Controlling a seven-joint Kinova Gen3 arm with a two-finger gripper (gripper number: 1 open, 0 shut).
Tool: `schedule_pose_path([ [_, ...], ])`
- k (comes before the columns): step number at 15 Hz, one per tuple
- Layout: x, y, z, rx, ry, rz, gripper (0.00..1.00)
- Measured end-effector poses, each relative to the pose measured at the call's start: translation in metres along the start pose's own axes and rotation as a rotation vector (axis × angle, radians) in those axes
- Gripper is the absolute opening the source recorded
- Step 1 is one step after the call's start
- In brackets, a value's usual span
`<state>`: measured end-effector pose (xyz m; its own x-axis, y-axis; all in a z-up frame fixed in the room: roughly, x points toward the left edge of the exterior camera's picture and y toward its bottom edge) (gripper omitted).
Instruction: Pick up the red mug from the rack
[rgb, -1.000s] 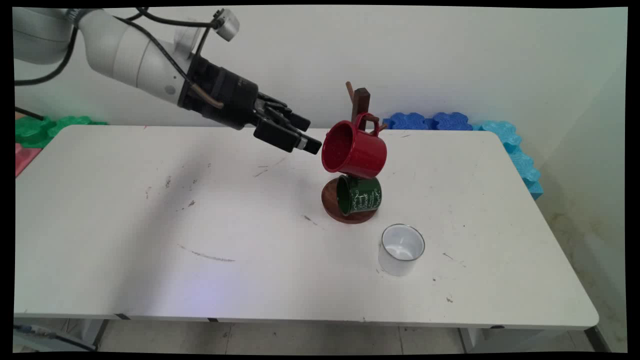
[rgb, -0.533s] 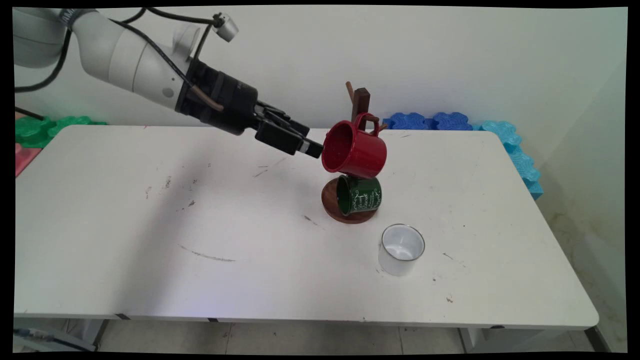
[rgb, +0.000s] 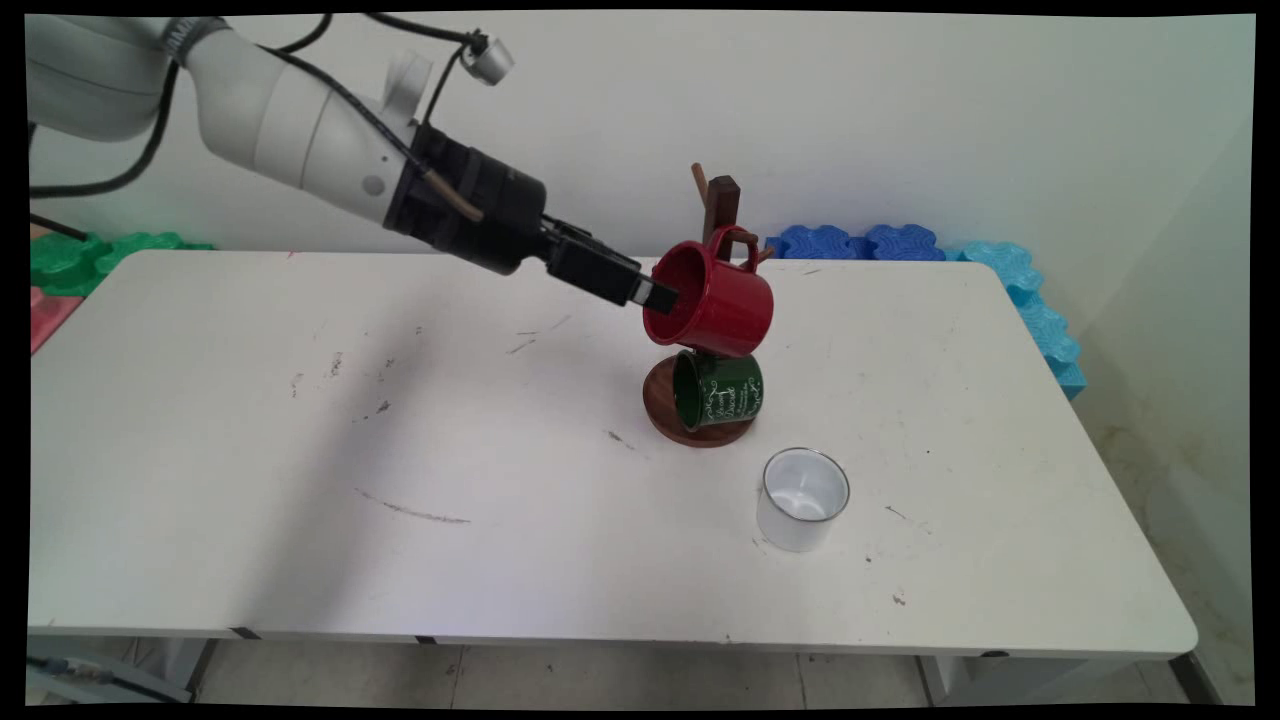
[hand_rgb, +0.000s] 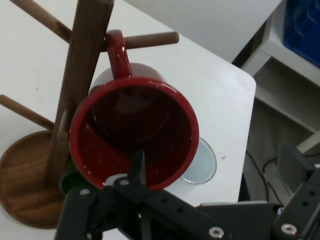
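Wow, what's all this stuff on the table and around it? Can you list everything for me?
Red mug: one, red, hanging by its handle on a peg of the mug tree.
Green mug: one, dark green with white lettering, low on the tree, under the red mug.
Mug tree: one, dark brown wood, round base, mid-table.
White mug: one, white, upright on the table, nearer the camera than the tree.
Foam blocks: several, blue behind the table and along its right side, green at left.
Table: one, white, scuffed.
Gripper: one, black, on a white arm, at the red mug's rim.
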<state>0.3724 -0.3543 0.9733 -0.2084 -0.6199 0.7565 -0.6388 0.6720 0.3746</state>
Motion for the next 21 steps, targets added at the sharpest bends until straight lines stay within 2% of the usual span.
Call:
schedule_pose_path([
  [10, 0.010, 0.007, 0.031, -0.016, 0.009, -0.167, 1.00],
  [21, 0.016, 0.005, 0.051, -0.028, 0.013, -0.262, 1.00],
])
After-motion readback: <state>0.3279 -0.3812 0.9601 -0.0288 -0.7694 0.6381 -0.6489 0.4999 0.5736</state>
